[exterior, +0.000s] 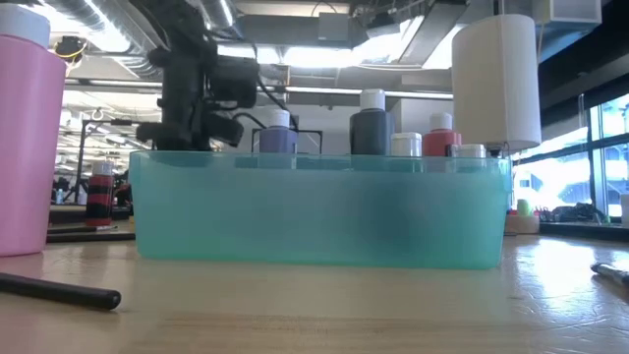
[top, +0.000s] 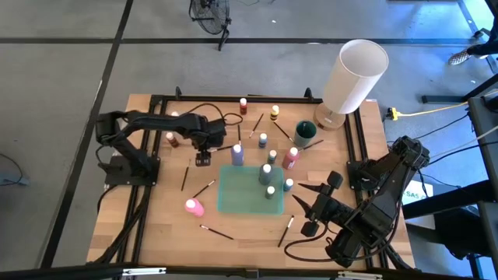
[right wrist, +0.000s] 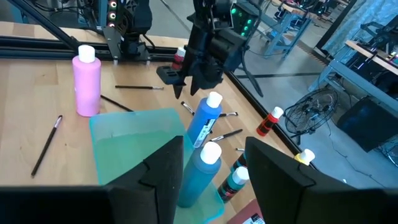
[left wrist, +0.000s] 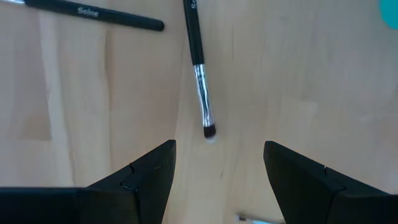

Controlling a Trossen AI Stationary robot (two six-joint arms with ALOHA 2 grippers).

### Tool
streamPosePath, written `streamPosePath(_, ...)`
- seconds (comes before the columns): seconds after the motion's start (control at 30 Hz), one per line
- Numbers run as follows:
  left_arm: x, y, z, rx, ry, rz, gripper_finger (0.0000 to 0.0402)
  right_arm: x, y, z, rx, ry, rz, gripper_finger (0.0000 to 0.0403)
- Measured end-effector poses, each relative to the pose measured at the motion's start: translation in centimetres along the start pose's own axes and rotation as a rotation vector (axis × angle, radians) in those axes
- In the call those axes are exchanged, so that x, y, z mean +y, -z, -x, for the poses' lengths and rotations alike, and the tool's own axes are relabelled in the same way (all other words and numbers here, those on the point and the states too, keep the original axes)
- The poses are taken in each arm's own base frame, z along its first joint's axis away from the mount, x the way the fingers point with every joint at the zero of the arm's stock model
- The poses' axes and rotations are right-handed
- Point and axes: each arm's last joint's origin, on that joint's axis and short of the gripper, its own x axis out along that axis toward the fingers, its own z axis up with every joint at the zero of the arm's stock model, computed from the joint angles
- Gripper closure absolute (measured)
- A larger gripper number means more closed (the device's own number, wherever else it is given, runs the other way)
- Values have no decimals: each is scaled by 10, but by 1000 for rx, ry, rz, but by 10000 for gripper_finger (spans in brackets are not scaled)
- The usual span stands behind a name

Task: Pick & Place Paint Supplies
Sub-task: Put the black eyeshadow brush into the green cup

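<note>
My left gripper point(top: 204, 160) point(left wrist: 217, 149) is open and points down just above the wood, left of the teal tray point(top: 247, 190). A thin dark-handled brush point(left wrist: 199, 68) lies flat ahead of its fingers, bristle tip nearest them; a second brush point(left wrist: 93, 14) lies beyond. My right gripper point(top: 305, 204) point(right wrist: 214, 146) is open and hovers off the tray's right edge, holding nothing. Small paint bottles stand along the tray's far and right sides, among them a blue one point(right wrist: 203, 124) and a red one point(top: 291, 158). A pink bottle point(top: 193, 207) point(exterior: 29, 138) stands at the tray's near left corner.
A tall white cylinder point(top: 354, 76) stands at the far right corner, with a dark green cup point(top: 304, 132) beside it. More brushes lie scattered on the wood, one point(top: 216, 232) near the front edge and another point(top: 285, 231) right of it. Black rails point(top: 233, 99) frame the table.
</note>
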Motion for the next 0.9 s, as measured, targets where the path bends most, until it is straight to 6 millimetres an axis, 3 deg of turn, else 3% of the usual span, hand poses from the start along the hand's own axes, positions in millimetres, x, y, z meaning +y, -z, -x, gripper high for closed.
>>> streamPosePath(0.57, 1, -9, -40, 123, -11, 10, 162, 0, 0, 0, 2, 0, 1, 228)
streamPosePath(0.9, 1, -8, -44, 132, 15, 58, 178, 0, 0, 0, 8, -4, 1, 228)
